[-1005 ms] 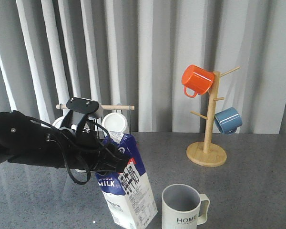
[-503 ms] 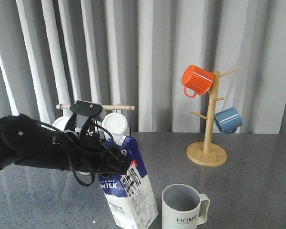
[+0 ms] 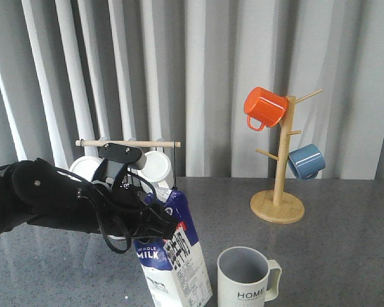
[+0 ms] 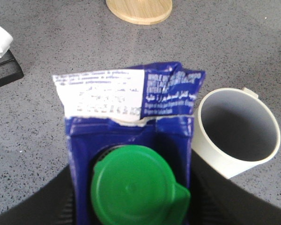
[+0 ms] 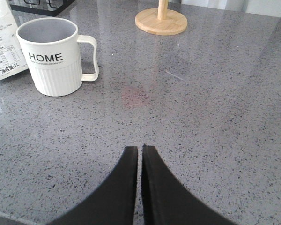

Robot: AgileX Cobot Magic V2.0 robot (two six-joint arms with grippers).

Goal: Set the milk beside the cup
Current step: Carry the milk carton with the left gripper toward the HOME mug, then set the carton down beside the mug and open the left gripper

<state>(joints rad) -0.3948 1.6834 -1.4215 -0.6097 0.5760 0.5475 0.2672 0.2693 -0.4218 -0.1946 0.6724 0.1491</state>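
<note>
Cup [image 5: 55, 56] (HOME) nr milk [image 5: 4, 44]

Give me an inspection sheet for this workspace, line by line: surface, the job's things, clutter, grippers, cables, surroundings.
Surface: grey speckled table, bare where it shows.
Milk: blue and white carton with a green cap, tilted, just to the left of the cup in the front view; whether its base rests on the table cannot be told.
Cup: upright "HOME" mug, empty, handle toward the robot's right.
Clutter: wooden mug tree holding an orange mug and a blue mug; a rack with white mugs behind the left arm.
Grippers: left gripper half open, holding the carton's top; right gripper shut, empty.
Cables: black loops on the left arm.
Surroundings: grey pleated curtain.
</note>
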